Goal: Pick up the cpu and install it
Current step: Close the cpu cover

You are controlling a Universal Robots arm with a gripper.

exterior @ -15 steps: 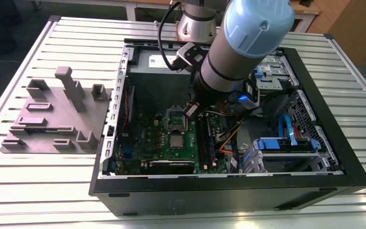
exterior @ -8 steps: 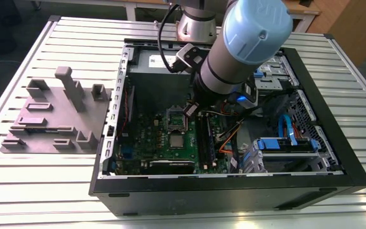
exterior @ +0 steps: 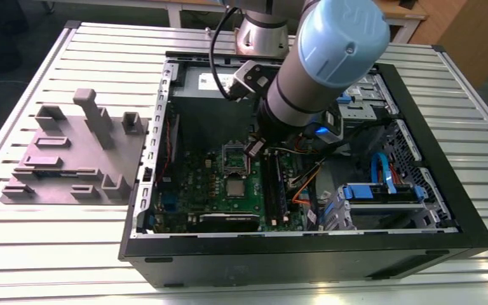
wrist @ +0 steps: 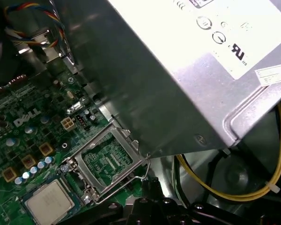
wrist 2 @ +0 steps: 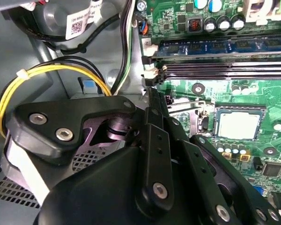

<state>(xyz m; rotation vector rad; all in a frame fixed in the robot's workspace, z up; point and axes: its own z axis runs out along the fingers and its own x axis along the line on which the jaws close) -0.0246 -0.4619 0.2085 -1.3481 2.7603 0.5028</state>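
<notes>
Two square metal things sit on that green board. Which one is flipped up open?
The silver socket frame: it is hinged up, with the green board visible through its window. The cpu beside it is a solid silvery square lying flat.

The tool (wrist 2: 151, 96) hangs inside the computer case (exterior: 295, 260), over the motherboard (exterior: 189, 190). The socket frame (wrist: 107, 157) stands just beside the tool. Beyond the frame, farther from the tool, the cpu (wrist 2: 239, 124) lies in its socket on the board. The memory slots (wrist 2: 225, 70) run near the tool. The power supply (wrist: 178, 70) sits close by the tool. Outside the case, well apart from the tool at the exterior view's left, a block with upright posts (exterior: 74, 159) rests on the desk (exterior: 58, 241).
</notes>
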